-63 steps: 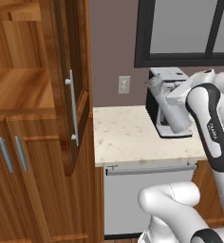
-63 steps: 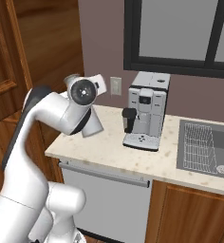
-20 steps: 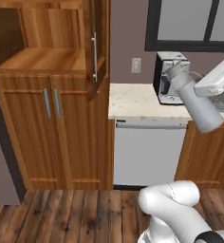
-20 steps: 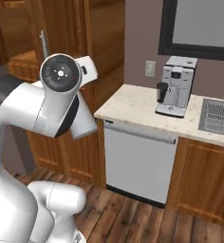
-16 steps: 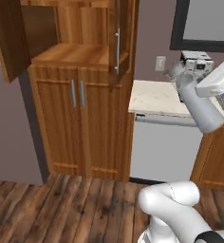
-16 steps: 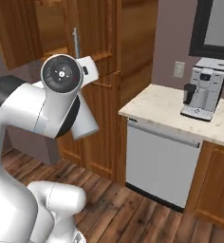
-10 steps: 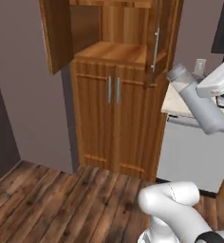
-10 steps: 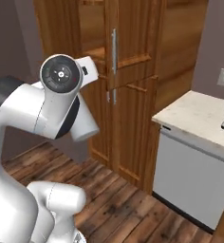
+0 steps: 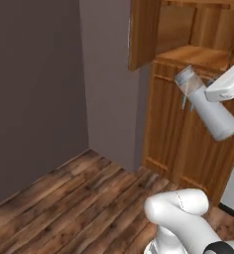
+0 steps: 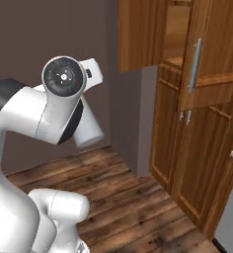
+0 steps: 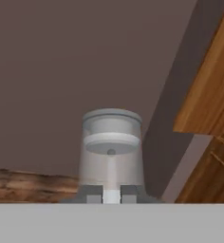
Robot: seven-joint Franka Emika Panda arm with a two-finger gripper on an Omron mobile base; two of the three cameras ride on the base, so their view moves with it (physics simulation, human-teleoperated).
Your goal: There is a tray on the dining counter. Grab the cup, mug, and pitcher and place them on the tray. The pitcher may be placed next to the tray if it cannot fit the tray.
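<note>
Carrying the tall grey cylindrical pitcher [image 9: 204, 105] tilted, the closed pincer [image 11: 111, 194] risks slippage during base travel.

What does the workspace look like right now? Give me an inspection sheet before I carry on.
Surface: only a corner of the counter seen; wooden plank floor below the robot.
Job's things: grey pitcher held in the air, tilted, lid end toward the cabinets; seen end-on in the hand view.
Clutter: nothing seen.
Hand: hand shut on the pitcher.
Cables: nothing seen.
Surroundings: dark wall; tall wooden cabinet with an upper door standing open.
</note>
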